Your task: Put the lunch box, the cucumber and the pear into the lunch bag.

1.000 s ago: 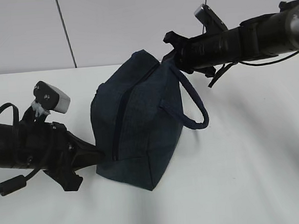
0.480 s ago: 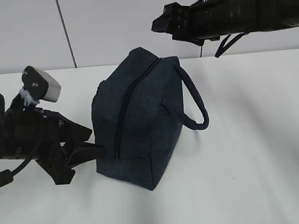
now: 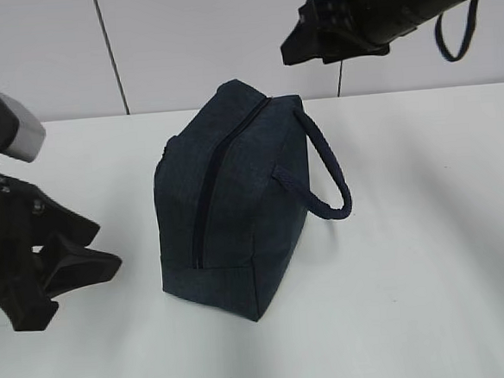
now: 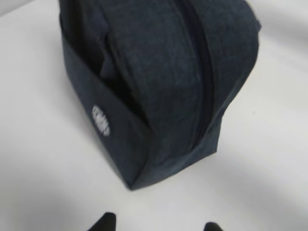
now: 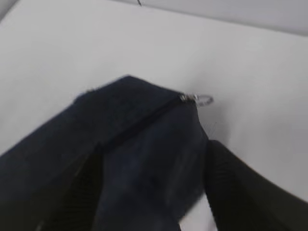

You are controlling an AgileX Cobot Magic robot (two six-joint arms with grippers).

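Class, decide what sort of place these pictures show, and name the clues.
Probably a robot lab bench or test station: a bare white table, a plain panelled wall, and only a navy lunch bag between two black robot arms.

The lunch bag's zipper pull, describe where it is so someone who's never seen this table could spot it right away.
On the white table stands one dark navy lunch bag, its zipper running closed along the top ridge. Follow that zipper to the bag's far end, below the raised right gripper. There a small silver ring pull pokes out, the only shiny metal on the dark fabric.
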